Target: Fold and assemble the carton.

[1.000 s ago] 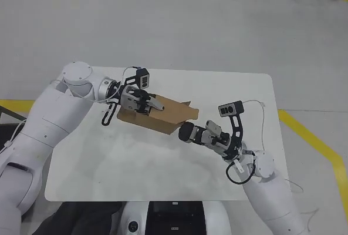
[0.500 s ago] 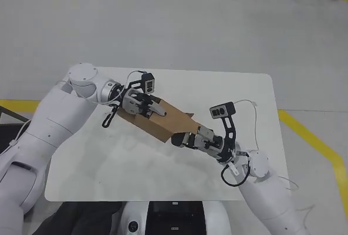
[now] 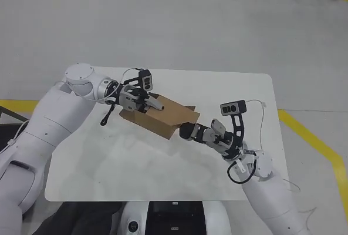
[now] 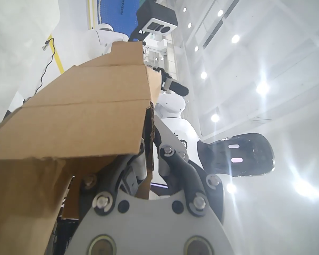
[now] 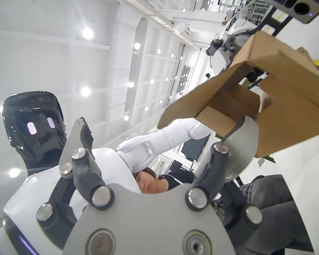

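Note:
A brown carton [image 3: 165, 114] is held slanted above the white table [image 3: 238, 94], partly folded, with loose flaps at both ends. My left gripper [image 3: 150, 102] is at the carton's far left end, shut on a cardboard wall. In the left wrist view that wall runs between the fingers of the left gripper [image 4: 148, 144], and the carton [image 4: 82, 107] stretches away from it. My right gripper [image 3: 186, 130] is at the carton's near right end. In the right wrist view the right gripper [image 5: 162, 126] is open wide. One finger [image 5: 246, 134] rests against an end flap of the carton [image 5: 281, 94].
The table's near half [image 3: 132, 170] and its far right corner are bare white. Yellow floor tape [image 3: 323, 150] runs past the table on the right and left.
Half a second ago the right gripper was pushed in further left and nearer, with the carton swung more steeply. It has since drawn back right, and the carton has swung back.

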Robot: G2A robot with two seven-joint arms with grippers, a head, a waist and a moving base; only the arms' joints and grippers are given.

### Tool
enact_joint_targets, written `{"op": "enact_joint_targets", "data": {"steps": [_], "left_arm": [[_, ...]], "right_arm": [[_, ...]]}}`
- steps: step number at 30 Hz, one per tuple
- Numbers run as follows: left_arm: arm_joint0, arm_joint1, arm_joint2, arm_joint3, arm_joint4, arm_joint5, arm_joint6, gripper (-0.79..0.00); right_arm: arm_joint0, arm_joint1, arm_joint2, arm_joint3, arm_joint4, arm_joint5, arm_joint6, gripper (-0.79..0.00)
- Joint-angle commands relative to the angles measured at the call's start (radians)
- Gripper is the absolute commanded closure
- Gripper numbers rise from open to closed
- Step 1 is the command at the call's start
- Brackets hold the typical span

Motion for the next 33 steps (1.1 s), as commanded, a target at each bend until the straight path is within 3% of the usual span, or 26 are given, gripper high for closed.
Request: {"op": "enact_joint_targets", "data": {"steps": [1, 8, 14, 33], "left_arm": [[0.002, 0.006, 0.001, -0.007, -0.011, 0.0, 0.0, 0.0], [0.014, 0.028, 0.024, -0.058, -0.058, 0.004, 0.0, 0.0], [0.013, 0.041, 0.067, -0.093, -0.063, 0.009, 0.0, 0.0], [-0.034, 0.033, 0.132, -0.011, -0.148, -0.013, 0.0, 0.0]], "right_arm": [[-0.005, 0.002, 0.018, 0.002, 0.006, -0.004, -0.008, -0.785], [0.009, 0.005, 0.077, 0.048, 0.043, -0.026, -0.053, -0.785], [0.057, -0.003, 0.061, 0.112, 0.07, -0.03, -0.075, -0.785], [0.062, -0.013, -0.01, 0.126, 0.192, 0.061, 0.105, -0.785]]}}
